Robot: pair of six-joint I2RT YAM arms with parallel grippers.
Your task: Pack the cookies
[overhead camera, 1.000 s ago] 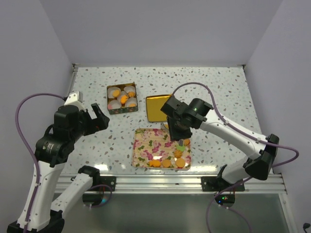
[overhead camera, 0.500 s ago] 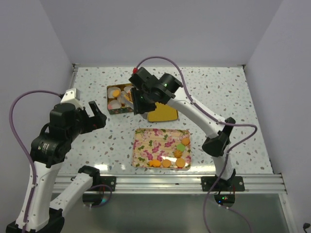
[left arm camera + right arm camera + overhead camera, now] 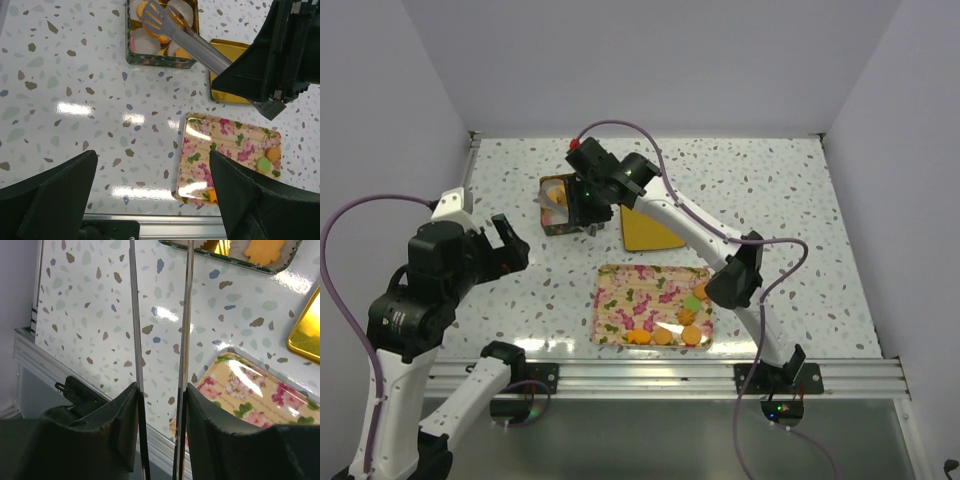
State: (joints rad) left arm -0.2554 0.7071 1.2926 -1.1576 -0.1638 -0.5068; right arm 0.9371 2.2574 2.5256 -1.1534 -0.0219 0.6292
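Right gripper (image 3: 160, 400) swung from tray (image 3: 620, 300) to tin (image 3: 160, 61), upper left, jaws pinching tongs (image 3: 185, 40); left gripper (image 3: 505, 242) spread. Tips, perhaps low, could scatter packed cookies (image 3: 162, 38).

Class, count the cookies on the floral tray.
6 cookies on the floral tray: an orange one, the green one and another orange near its right edge, three along its near edge. Glare may hide others.

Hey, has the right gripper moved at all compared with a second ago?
Yes. The right gripper, holding tongs, went from over the floral tray, past the gold lid, to above the cookie tin.
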